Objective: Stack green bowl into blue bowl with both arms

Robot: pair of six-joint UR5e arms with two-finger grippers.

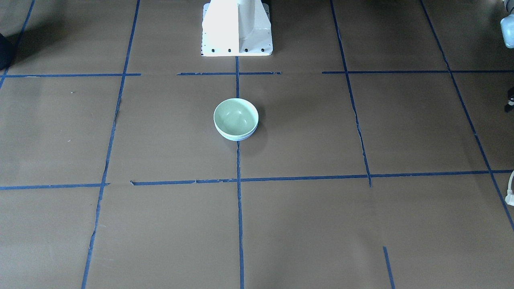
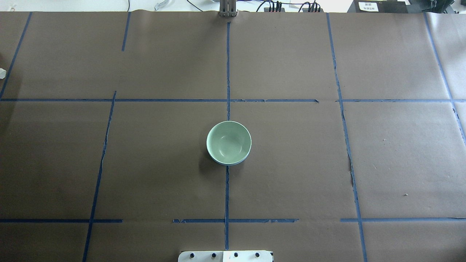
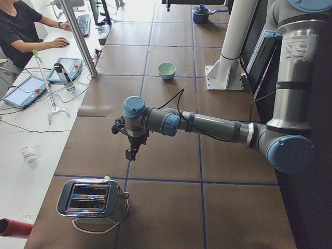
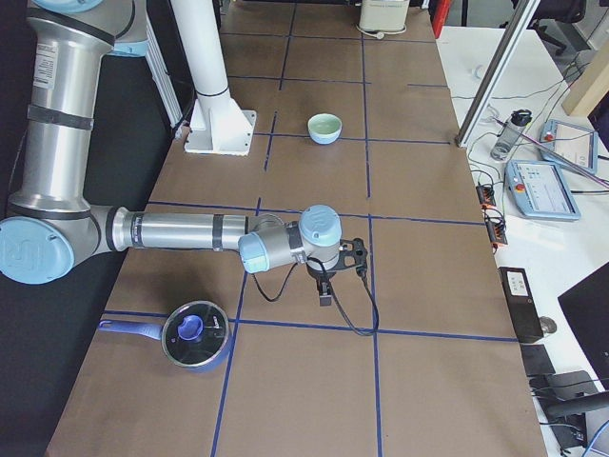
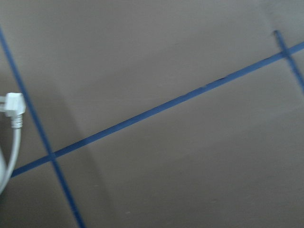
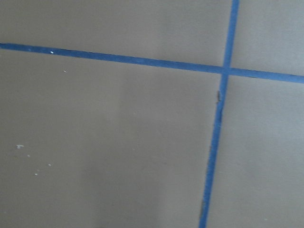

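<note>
The green bowl (image 1: 236,116) sits nested inside the blue bowl (image 1: 235,138) at the table's middle, in front of the pedestal. Only a thin pale blue rim shows under it. The stack also shows in the overhead view as the green bowl (image 2: 229,142) over the blue rim (image 2: 220,161). My left gripper (image 3: 130,154) hangs over the table's left end, far from the bowls. My right gripper (image 4: 325,299) hangs over the right end, also far away. Both show only in side views, and both are open. Both wrist views show paper and tape, the left one also a white plug and cable.
A chrome toaster (image 3: 91,199) stands at the left end, with its white plug (image 5: 14,104) on the paper. A blue lidded pot (image 4: 195,335) stands at the right end. The white pedestal (image 1: 237,28) is behind the bowls. An operator (image 3: 21,26) sits beside the table.
</note>
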